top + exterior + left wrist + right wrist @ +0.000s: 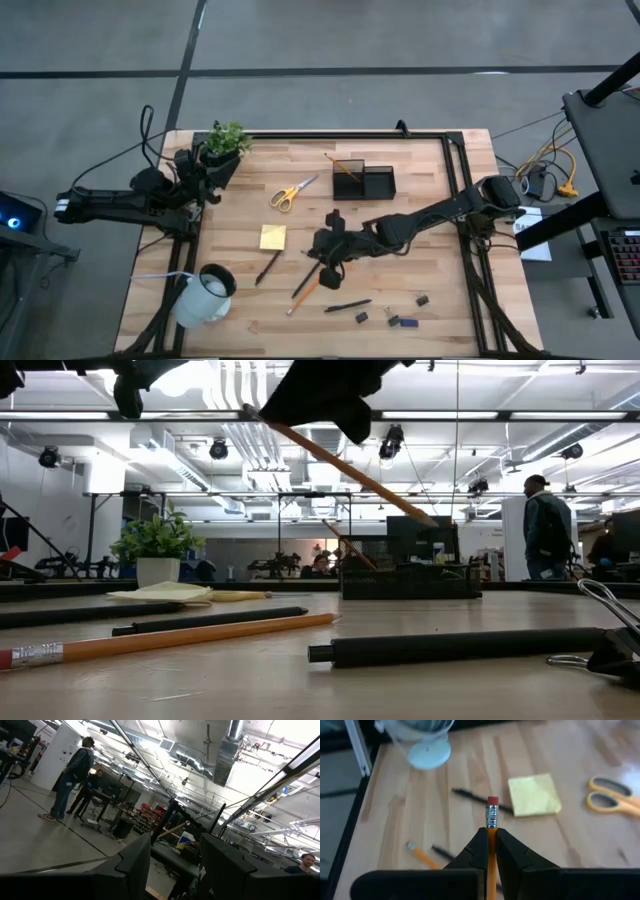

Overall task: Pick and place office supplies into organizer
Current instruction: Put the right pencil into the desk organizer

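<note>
1. Orange pencil (491, 827) sits pinched in your right claw (491, 836), lifted off the counter (440, 200), eraser end out, short of the organizer (364, 182).
2. Another pencil (345, 168) already leans in the organizer.
3. Scissors (291, 192) lie beside the organizer; the sticky-note pad (272, 237) farther off.
4. Your left claw (172, 865) waits open by the plant (226, 140), far from the organizer.

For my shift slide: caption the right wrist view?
Right gripper shut on an orange pencil, lifted above the sticky-note pad and scissors.
</note>
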Tool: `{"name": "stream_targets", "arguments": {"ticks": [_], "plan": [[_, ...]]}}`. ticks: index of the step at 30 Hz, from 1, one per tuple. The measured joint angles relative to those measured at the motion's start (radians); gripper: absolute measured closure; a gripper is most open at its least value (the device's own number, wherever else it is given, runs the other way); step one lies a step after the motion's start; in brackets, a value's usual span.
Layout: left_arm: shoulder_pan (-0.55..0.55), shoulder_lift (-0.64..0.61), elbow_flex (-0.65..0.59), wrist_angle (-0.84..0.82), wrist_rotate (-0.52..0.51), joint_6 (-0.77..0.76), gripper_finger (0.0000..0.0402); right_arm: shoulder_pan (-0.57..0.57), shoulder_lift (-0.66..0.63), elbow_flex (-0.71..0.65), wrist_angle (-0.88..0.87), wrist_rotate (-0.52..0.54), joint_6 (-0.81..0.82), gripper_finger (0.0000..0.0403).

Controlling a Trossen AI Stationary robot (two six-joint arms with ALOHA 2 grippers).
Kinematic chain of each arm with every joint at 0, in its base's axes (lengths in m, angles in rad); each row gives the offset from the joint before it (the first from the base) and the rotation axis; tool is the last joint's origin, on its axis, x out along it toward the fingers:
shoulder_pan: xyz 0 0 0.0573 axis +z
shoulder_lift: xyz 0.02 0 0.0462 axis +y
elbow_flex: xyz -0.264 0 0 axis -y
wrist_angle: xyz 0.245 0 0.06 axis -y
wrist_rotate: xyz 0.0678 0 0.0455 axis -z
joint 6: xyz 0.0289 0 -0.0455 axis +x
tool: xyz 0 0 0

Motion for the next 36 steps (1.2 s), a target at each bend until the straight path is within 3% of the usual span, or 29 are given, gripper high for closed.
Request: {"name": "stream_targets", "arguments": {"ticks": [15, 27, 36], "plan": [[0.0, 0.0, 0.0, -0.005, 0.0, -0.001, 0.0244, -0.093, -0.021, -0.053, 0.203, -0.014, -0.041, 0.0392], [0.0, 0.002, 0.0, -0.008, 0.0, -0.003, 0.0244, -0.201, -0.023, -0.055, 0.425, -0.118, -0.126, 0.0392], [0.0, 0.007, 0.0, -0.007, -0.001, -0.002, 0.0244, -0.286, -0.023, -0.055, 0.447, -0.188, -0.214, 0.0392]]}}
